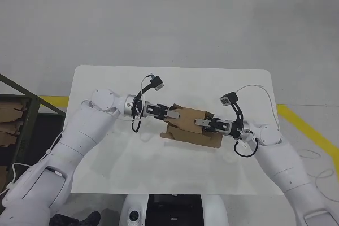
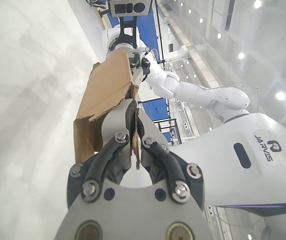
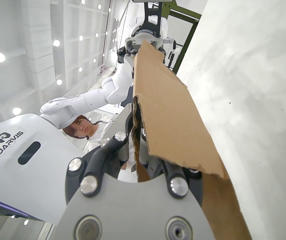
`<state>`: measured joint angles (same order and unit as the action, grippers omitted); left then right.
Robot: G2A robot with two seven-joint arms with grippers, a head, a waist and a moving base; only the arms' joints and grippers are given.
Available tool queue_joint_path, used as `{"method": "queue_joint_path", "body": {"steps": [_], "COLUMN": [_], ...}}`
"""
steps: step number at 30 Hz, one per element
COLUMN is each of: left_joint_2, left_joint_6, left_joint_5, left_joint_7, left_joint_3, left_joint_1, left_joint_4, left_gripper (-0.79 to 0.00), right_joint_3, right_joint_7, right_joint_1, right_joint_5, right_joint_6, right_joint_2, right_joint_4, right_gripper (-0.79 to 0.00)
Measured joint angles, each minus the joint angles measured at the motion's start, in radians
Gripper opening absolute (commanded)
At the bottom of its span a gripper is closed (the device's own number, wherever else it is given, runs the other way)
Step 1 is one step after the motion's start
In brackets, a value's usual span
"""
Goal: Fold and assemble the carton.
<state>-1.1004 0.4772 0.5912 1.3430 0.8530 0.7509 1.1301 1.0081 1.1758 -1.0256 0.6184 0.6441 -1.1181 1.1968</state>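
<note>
The brown carton (image 1: 192, 125) sits over the middle of the white surface (image 1: 130, 164), stretched between the two arms and only partly folded up. It's more a bent sheet with flaps sticking out than a box. The left end effector (image 2: 133, 108) is clamped down on a thin cardboard flap at the carton's left end, fingers (image 2: 113, 121) pinched nearly together with just the board between them. The right end effector (image 3: 135, 116) is doing the same at the opposite end, squeezed onto the edge of a flap, with a big panel of the carton folding out beside it toward the surface. From the top view the two grips face each other across the carton, fairly close, both arms bent in from their own sides. Hard to say whether the carton's bottom edge is actually touching the surface or just hanging over it. Off past the surface's left edge there's a rack with flat cardboard sheets (image 1: 3, 121) stacked in it.
</note>
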Motion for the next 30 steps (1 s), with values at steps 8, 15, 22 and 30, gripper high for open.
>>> {"method": "queue_joint_path", "body": {"steps": [8, 15, 22, 30], "left_joint_2": [0.006, 0.01, 0.018, 0.024], "left_joint_6": [-0.005, 0.0, 0.023, 0.01], "left_joint_5": [0.007, 0.018, 0.038, 0.066], "left_joint_7": [0.005, 0.0, -0.023, -0.01], "left_joint_3": [0.007, 0.02, 0.051, 0.064], "left_joint_1": [0.002, 0.01, 0.026, 0.042], "left_joint_4": [0.008, 0.023, 0.05, 0.097], "left_gripper": [0.0, 0.0, 0.0, 0.0], "right_joint_3": [0.008, 0.007, 0.002, -0.005], "right_joint_7": [-0.019, -0.042, -0.082, -0.124], "right_joint_1": [-0.005, -0.007, -0.007, -0.007], "right_joint_5": [-0.039, -0.064, -0.098, -0.121], "right_joint_6": [0.019, 0.018, 0.012, -0.003], "right_joint_2": [0.002, 0.0, -0.005, -0.011], "right_joint_4": [0.001, -0.009, -0.023, -0.03], "right_gripper": [-0.785, -0.785, -0.785, -0.785]}}
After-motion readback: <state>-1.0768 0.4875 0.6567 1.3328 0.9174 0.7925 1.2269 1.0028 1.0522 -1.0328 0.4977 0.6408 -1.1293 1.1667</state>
